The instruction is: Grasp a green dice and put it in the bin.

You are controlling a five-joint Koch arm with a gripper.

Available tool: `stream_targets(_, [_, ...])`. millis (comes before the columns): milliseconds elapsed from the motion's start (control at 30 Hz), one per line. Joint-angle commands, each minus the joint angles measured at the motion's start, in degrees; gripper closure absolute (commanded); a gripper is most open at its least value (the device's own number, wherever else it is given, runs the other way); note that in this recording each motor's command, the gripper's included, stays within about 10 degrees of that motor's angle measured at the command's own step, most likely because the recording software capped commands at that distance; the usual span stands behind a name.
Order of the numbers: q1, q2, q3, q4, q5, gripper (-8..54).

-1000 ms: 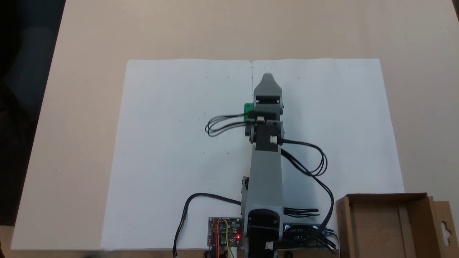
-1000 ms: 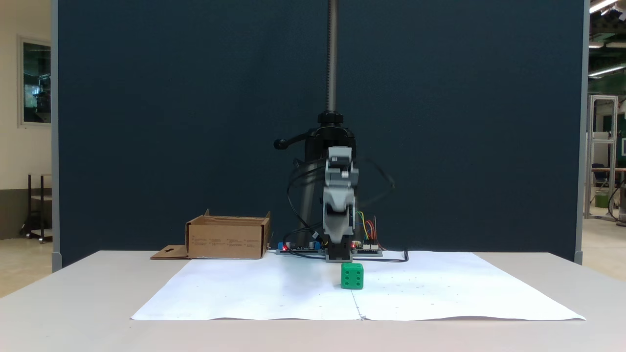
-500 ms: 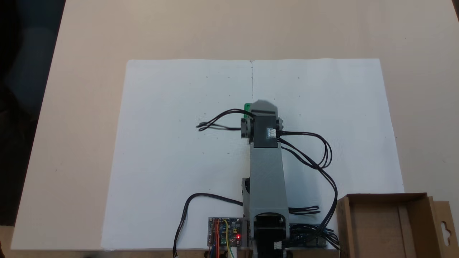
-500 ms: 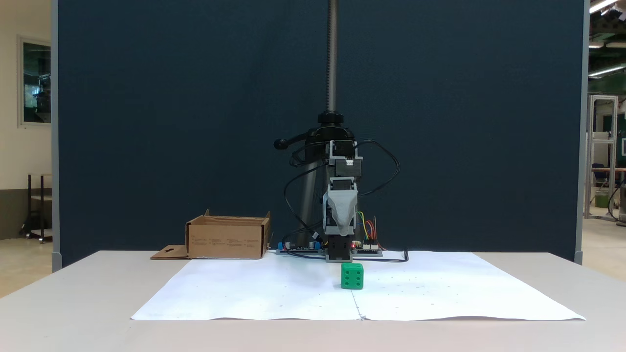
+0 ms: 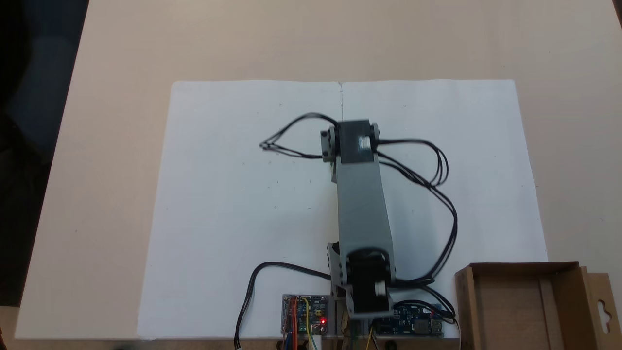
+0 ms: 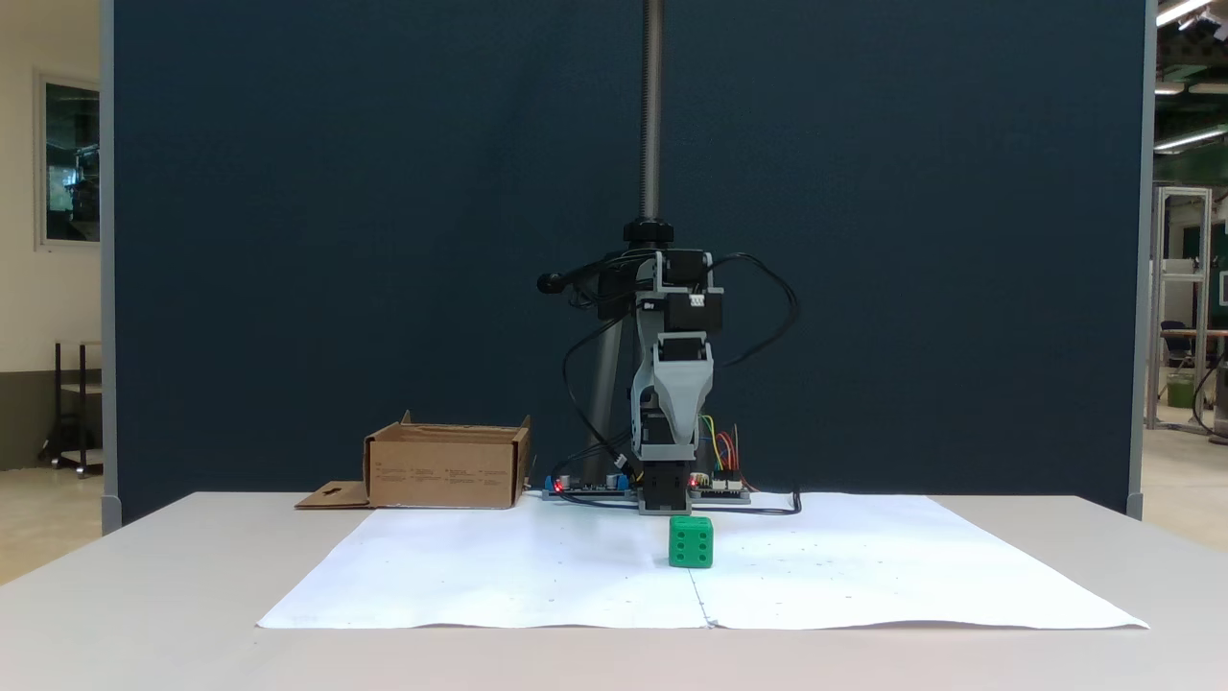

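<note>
In a fixed view from above, your arm [image 5: 362,194] reaches out over the white paper [image 5: 233,194] on the tabletop [image 5: 121,48], its black wrist motor at the far end, with black cables [image 5: 437,194] looping off to both sides. The bin [image 5: 525,301] sits at the lower right corner of this view, open side up, its flap with the hang-hole at the right edge. In a fixed view from the front, you can see the green dice [image 6: 691,541] resting on the paper just in front of the arm's base, near the paper's centre fold. The gripper [image 6: 672,437] hangs above and behind the dice, pointing down and clear of it. Its grey jaws seem to lie one behind the other from here, so you cannot tell whether it is open or closed. The bin [image 6: 446,468] stands well to the left of the dice, beside the electronics board [image 6: 585,487].
</note>
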Motion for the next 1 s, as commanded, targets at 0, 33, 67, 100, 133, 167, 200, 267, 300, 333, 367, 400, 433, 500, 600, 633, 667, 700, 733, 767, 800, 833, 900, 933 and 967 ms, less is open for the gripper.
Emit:
stream_targets(0, [-1.0,-0.7,-4.1,2.6,3.9,4.9])
stream_targets(33, [-1.0,-1.6,-5.0,2.6,4.0,4.9])
stream_targets(67, [-1.0,-2.7,-5.7,2.6,4.3,4.9])
stream_targets(100, [-1.1,-3.7,-6.2,2.5,4.4,4.9])
stream_targets(133, [-1.1,-4.3,-6.7,2.4,4.8,4.9])
stream_targets(167, [-1.1,-4.8,-7.2,2.3,5.0,4.9])
stream_targets(200, [-1.1,-5.5,-7.6,2.2,5.4,4.9])
stream_targets(267, [-1.2,-6.9,-8.5,2.1,5.9,4.9])
stream_targets(300, [-1.1,-7.6,-9.0,1.9,6.0,4.9])
stream_targets(333, [-1.1,-8.3,-9.1,1.5,6.1,4.9])
stream_targets(367, [-1.1,-8.7,-9.1,1.1,6.4,4.9])
stream_targets(400, [-1.1,-9.0,-9.2,0.8,6.7,4.9])
stream_targets(433, [-1.0,-9.1,-9.1,0.5,7.6,4.9])
stream_targets(500, [-0.3,-9.1,-9.1,0.4,9.6,4.9])
stream_targets(600, [1.0,-9.1,-9.1,-0.4,11.0,4.9])
stream_targets(633, [1.1,-9.2,-9.1,-0.4,11.2,4.9])
stream_targets(667, [1.1,-9.5,-9.1,-0.4,11.5,4.9])
stream_targets(700, [1.1,-9.9,-9.1,-0.4,11.9,4.9])
stream_targets(733, [1.1,-10.4,-9.1,-0.5,12.0,4.9])
stream_targets(767, [1.0,-10.9,-9.1,-0.6,11.9,4.9])
stream_targets(800, [0.9,-11.5,-9.1,-0.7,11.9,4.9])
stream_targets(833, [0.9,-11.8,-9.1,-0.7,12.0,4.9])
stream_targets(900, [0.5,-12.9,-9.1,-0.8,12.0,4.8])
stream_targets(933, [0.4,-13.3,-9.1,-1.0,12.0,4.8])
stream_targets(967, [0.4,-13.7,-9.1,-1.6,12.0,4.8])
